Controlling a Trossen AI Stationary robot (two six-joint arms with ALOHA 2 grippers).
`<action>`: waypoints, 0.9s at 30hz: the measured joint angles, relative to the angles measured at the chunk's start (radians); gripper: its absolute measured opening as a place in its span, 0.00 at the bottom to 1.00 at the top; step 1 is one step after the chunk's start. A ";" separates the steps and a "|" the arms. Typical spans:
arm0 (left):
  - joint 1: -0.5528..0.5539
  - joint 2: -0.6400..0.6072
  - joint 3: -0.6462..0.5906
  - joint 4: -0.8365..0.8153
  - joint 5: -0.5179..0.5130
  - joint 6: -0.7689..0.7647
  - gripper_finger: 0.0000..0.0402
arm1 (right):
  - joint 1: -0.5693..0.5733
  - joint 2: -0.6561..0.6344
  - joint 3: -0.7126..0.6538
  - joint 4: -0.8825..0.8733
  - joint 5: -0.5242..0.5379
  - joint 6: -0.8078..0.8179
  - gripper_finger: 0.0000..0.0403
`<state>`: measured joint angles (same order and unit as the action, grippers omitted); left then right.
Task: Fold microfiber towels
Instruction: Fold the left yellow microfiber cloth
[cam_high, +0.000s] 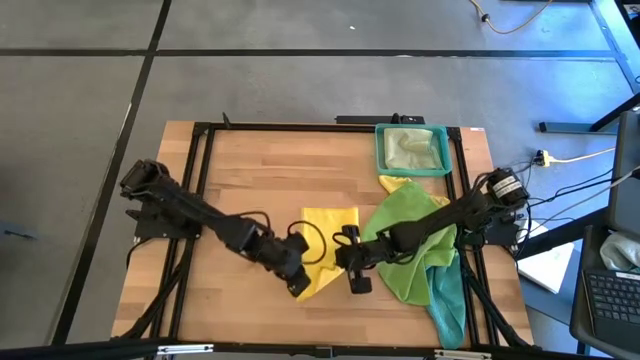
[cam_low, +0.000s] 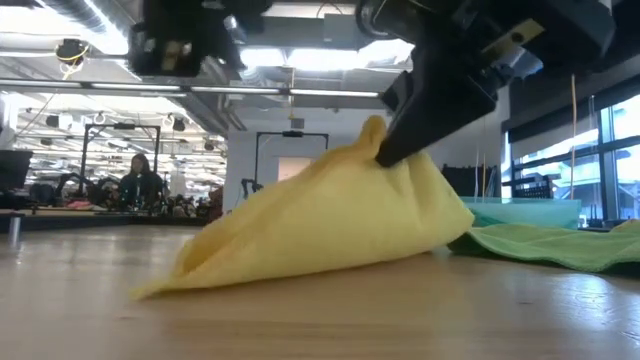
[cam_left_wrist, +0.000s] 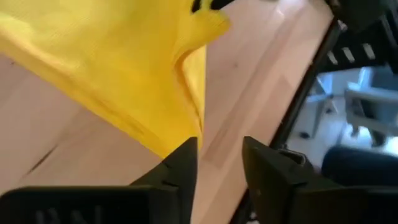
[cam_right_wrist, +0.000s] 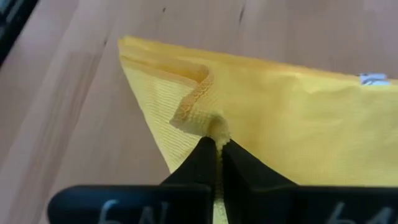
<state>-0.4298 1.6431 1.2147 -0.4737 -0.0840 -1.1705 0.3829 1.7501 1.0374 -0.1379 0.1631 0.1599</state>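
A yellow microfiber towel (cam_high: 322, 232) lies in the middle of the table, pulled up into a tent (cam_low: 330, 215). My right gripper (cam_right_wrist: 217, 142) is shut on it at the peak. My left gripper (cam_left_wrist: 219, 152) stands open just off the towel's near corner (cam_left_wrist: 177, 140), with only bare wood between its fingers; in the high view it is near the front edge (cam_high: 298, 287). A bright green towel (cam_high: 412, 235) and a teal one (cam_high: 447, 300) lie crumpled at the right. My right gripper pinches a bunched bit of the yellow towel's hemmed edge (cam_right_wrist: 208, 121) between its two fingertips. The fingers slant down from the table's right side. That spot is lifted into a peak (cam_low: 377, 132), and the rest slopes down slack with its lower edge (cam_low: 230, 280) on the table.
A teal plastic tray (cam_high: 380, 150) at the far right holds a pale olive-green towel (cam_high: 412, 148). Another yellow towel (cam_high: 397, 184) peeks out beside the green one. A black frame (cam_high: 200, 180) borders the wooden table; bare wood lies at the left and far middle.
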 joint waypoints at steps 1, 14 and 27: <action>-0.016 0.001 -0.002 0.012 -0.030 -0.018 0.33 | -0.007 -0.003 0.000 0.001 0.000 0.002 0.04; -0.129 0.169 -0.002 0.114 -0.210 -0.151 0.55 | -0.036 -0.004 0.000 -0.013 -0.058 0.040 0.04; -0.131 0.170 -0.002 0.064 -0.313 -0.066 0.59 | -0.036 -0.003 0.000 -0.013 -0.071 0.038 0.05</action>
<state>-0.5609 1.8133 1.2129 -0.4098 -0.3965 -1.2367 0.3470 1.7466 1.0378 -0.1509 0.0925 0.1974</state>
